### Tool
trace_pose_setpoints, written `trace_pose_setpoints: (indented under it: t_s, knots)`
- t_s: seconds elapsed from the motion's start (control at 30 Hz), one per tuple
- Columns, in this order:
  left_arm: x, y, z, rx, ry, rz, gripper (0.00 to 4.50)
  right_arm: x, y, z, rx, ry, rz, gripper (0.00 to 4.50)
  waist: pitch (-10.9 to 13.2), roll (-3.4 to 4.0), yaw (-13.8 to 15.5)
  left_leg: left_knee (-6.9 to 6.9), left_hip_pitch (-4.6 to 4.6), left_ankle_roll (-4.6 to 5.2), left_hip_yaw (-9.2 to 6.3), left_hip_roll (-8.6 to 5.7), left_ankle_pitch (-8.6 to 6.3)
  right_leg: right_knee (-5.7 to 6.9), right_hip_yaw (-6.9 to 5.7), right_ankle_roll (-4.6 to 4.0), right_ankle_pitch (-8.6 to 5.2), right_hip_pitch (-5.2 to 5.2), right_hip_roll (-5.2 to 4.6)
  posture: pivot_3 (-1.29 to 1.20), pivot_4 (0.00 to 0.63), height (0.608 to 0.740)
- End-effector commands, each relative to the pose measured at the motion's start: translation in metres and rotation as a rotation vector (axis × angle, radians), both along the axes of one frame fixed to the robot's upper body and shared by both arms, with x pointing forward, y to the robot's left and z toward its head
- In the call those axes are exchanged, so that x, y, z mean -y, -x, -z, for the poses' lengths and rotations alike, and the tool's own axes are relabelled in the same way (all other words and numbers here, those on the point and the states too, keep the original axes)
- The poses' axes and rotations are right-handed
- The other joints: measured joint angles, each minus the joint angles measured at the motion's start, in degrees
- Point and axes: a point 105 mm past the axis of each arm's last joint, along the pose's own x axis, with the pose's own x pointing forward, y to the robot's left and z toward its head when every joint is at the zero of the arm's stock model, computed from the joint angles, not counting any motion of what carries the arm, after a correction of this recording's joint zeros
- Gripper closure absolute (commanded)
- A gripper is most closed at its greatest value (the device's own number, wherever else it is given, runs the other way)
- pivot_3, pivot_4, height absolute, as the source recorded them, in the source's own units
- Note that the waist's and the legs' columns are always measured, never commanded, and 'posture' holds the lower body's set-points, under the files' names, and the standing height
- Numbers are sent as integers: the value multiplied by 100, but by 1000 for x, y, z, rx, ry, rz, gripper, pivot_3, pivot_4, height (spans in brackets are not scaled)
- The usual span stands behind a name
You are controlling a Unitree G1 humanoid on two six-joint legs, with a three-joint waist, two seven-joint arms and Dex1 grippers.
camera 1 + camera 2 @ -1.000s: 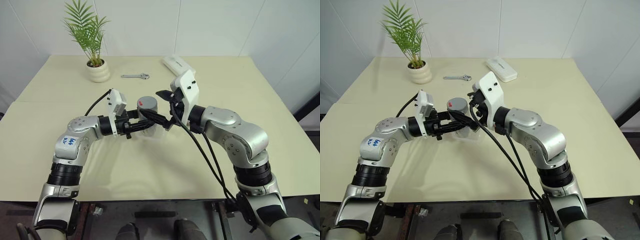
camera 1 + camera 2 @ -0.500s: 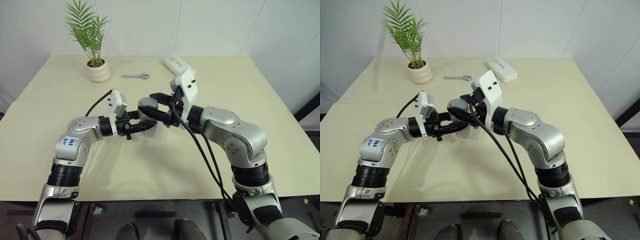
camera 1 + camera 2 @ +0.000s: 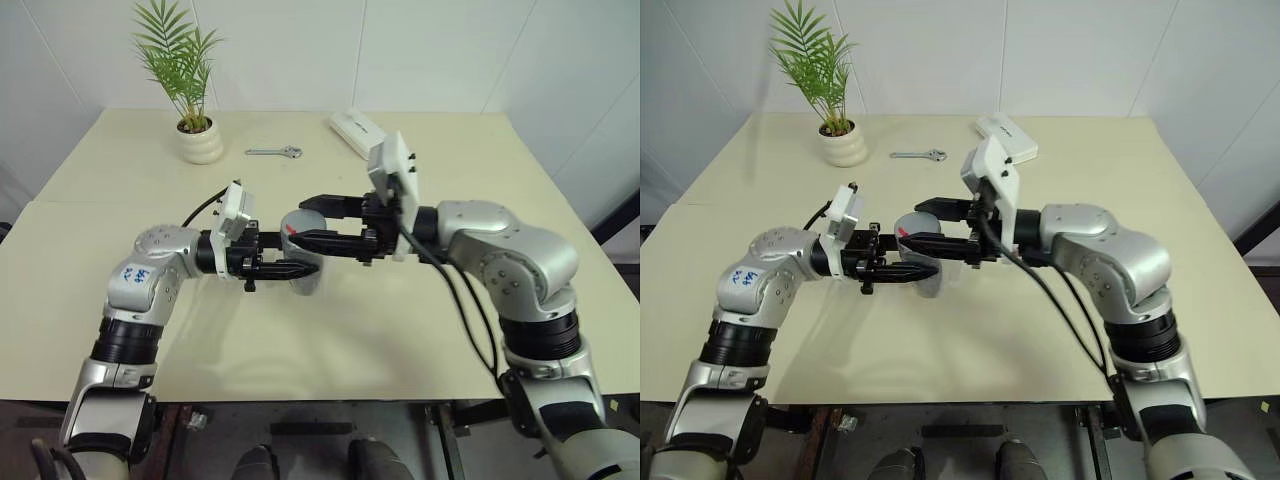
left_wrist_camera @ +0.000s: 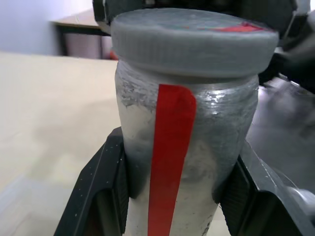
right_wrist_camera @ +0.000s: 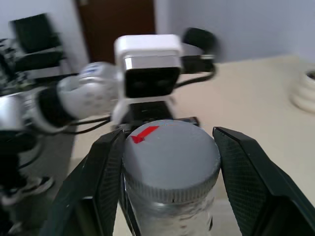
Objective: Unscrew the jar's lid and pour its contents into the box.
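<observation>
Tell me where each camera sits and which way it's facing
Head views: look forward and down at the table; both arms show, holding the jar.
Left wrist view: looks along the left gripper at the jar; its fingers show.
Right wrist view: looks along the right gripper at the lid; left arm behind.
Shared: the red-marked jar.

Silver-grey jointed arms, black cables, white wrist camera blocks, black 2-finger end effectors, blue-inked label, possibly numerals

— What are you looking at?
— Your clear jar (image 4: pixel 187 162), red stripe down its side, upright above the bench (image 3: pixel 330 340), grey lid (image 5: pixel 170 160) still screwed on, red-marked.
</observation>
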Motion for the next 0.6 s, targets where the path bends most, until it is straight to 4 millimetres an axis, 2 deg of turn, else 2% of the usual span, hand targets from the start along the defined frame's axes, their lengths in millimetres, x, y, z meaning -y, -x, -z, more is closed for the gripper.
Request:
trace_pose_setpoints:
  t_s: [0.03,0.23,0.43,0.5,0.6]
  knots:
    - [1,8,-20,67,26,92,2546,4,7,5,3,78,-99,2001,0,0,-9,1,0,1,0,0,0,-1,0,0,0,1,0,0,150,740]
    - [1,5,-19,105,7,93,2546,9,1,-6,18,67,-103,2001,0,0,-45,-3,1,3,5,4,-2,5,11,1,-1,-8,5,0,150,740]
    - [-3,3,-18,109,5,71,2546,9,-5,-5,15,47,-60,2001,0,0,-18,-1,-1,4,10,4,-2,3,14,1,-1,-9,4,0,150,740]
    - [-6,1,-20,115,4,55,2546,12,-4,-9,0,17,-56,1261,0,0,-17,0,-1,4,10,4,-2,5,14,1,-1,-9,4,0,150,740]
    - [-11,-1,-23,123,4,30,2546,19,-5,-18,0,-29,-34,379,0,0,-13,2,-1,4,10,5,-2,7,15,1,-1,-9,4,0,150,740]
